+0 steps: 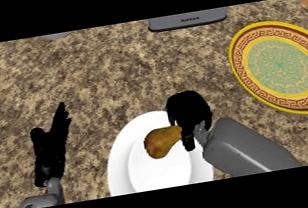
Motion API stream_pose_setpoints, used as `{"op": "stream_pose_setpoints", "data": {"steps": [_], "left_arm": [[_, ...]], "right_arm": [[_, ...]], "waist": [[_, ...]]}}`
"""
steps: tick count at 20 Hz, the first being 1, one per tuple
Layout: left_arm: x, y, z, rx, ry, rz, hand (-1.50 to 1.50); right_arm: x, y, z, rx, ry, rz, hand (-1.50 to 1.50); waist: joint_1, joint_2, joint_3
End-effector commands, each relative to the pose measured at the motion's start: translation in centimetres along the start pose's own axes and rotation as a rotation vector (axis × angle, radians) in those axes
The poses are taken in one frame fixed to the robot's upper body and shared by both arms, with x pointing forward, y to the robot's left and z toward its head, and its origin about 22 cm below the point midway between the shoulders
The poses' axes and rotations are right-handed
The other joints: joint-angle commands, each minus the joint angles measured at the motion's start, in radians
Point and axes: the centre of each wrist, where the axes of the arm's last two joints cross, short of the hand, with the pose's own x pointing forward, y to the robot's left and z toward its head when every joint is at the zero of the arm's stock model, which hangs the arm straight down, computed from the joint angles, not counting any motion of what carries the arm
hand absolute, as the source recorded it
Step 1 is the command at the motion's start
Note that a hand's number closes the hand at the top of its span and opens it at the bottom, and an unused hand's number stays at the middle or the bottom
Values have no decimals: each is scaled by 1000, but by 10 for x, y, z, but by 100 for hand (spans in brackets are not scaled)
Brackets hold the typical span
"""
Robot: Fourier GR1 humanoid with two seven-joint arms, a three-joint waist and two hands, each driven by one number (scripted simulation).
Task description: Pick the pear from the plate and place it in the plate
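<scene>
A brownish-yellow pear (161, 141) lies on a white plate (133, 165) at the lower middle of the head view. My right hand (188, 113) hovers over the plate's right part, fingers curled downward right beside the pear, thumb side touching or nearly touching it; whether it holds the pear I cannot tell. A yellow plate with an orange patterned rim and green centre (283, 66) sits at the right of the counter, apart from the hand. My left hand (51, 148) rests open at the lower left, fingers straight and pointing up.
The speckled granite counter (107, 73) fills the view. A grey appliance (187, 19) stands at the back edge, and another grey object (56, 36) peeks in at the back left. Wooden strips border both sides.
</scene>
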Motion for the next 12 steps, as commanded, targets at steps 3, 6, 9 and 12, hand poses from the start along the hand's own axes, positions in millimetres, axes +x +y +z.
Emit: {"op": "stream_pose_setpoints", "data": {"steps": [3,6,9,12], "left_arm": [[3,13,0,14,-1,9,0],[-13,8,10,-5,5,7,0],[7,-14,-2,16,7,13,0],[7,6,0,13,8,3,0]], "right_arm": [[-72,-24,28,-249,-273,-85,150],[-110,-39,28,-444,-231,-100,150],[-133,-42,52,-530,-278,-86,150],[-135,-58,70,-640,-288,-199,150]], "waist": [[-15,-3,1],[-3,1,0],[-20,-1,0],[-10,-2,0]]}}
